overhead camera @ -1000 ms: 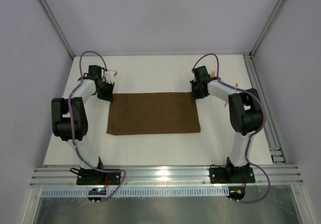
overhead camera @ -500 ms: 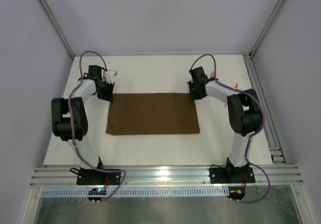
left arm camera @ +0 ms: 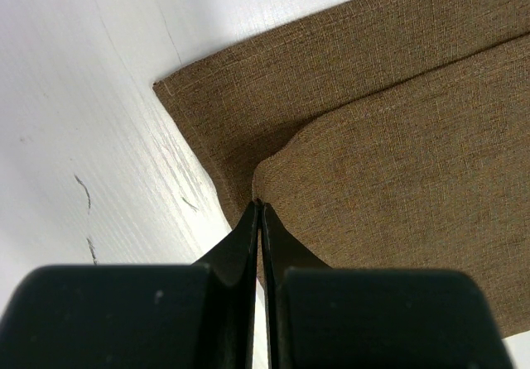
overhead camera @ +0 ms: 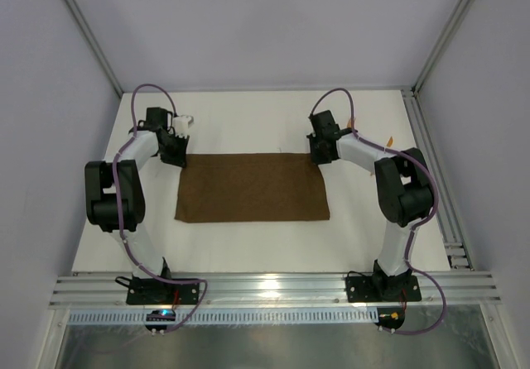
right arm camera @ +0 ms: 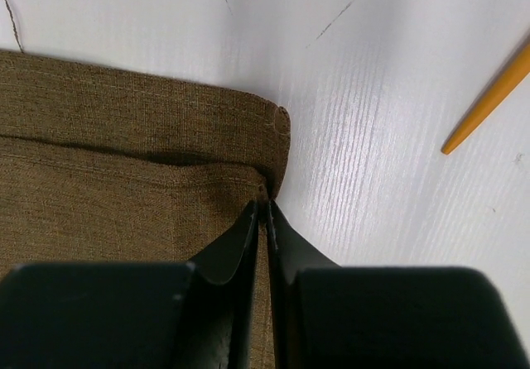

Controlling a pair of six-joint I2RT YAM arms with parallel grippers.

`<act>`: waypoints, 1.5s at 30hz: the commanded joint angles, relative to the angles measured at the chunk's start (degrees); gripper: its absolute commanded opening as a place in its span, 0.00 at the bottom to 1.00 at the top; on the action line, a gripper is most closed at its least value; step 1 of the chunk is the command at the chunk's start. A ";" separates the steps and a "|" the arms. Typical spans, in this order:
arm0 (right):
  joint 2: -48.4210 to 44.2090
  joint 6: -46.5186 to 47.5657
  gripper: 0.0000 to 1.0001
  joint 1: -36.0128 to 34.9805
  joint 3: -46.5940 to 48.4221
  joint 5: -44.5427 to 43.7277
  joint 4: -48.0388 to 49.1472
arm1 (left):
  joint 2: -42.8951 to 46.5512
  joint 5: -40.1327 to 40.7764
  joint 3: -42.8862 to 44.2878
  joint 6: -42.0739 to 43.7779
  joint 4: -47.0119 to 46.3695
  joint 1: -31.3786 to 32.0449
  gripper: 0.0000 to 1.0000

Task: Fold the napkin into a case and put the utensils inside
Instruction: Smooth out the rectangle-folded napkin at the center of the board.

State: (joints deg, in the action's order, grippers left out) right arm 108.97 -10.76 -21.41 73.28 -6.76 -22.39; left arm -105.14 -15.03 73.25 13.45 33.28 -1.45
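Right end effector (overhead camera: pixel 317 154) has crept leftward, dragging the right edge of the dark brown cloth napkin (overhead camera: pixel 252 187) along.
It and the left end effector (overhead camera: pixel 175 155) are each pinched onto a far corner. The napkin lies mid-tabletop (overhead camera: pixel 248 121), its long axis left–right between them, stretching toward the arm bases.

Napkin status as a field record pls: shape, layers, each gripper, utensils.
napkin: brown rectangle, flat on the white table
layers: two; the upper layer's edge stops short of the lower layer's far edge
left gripper: shut, pinching the upper layer's far-left corner
right gripper: shut, pinching the upper layer's far-right corner
utensils: one orange piece on the table, apart from the napkin; the other unclear
case: not yet formed
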 commanded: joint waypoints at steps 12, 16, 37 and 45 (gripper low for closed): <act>-2.79 -0.13 0.24 -2.23 -0.15 -2.11 -0.90 | 0.20 -0.97 1.10 -0.18 -0.05 0.22 0.00; -4.02 -0.66 0.24 -3.02 -1.38 -3.51 -1.25 | 0.11 -1.06 1.10 -0.27 -0.05 0.22 0.00; 1.34 2.68 0.03 -1.36 1.35 -5.81 1.91 | 0.73 -1.23 0.84 -0.18 -0.23 0.22 0.00; -5.34 1.36 0.03 2.51 -0.68 -0.27 4.90 | 3.36 -0.88 1.19 -1.41 -1.46 -0.66 0.00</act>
State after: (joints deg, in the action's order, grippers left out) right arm 109.71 -8.88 -20.67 72.71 -9.15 -20.82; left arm -105.12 -15.05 73.28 13.32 33.23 -1.61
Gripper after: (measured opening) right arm 0.037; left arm 0.005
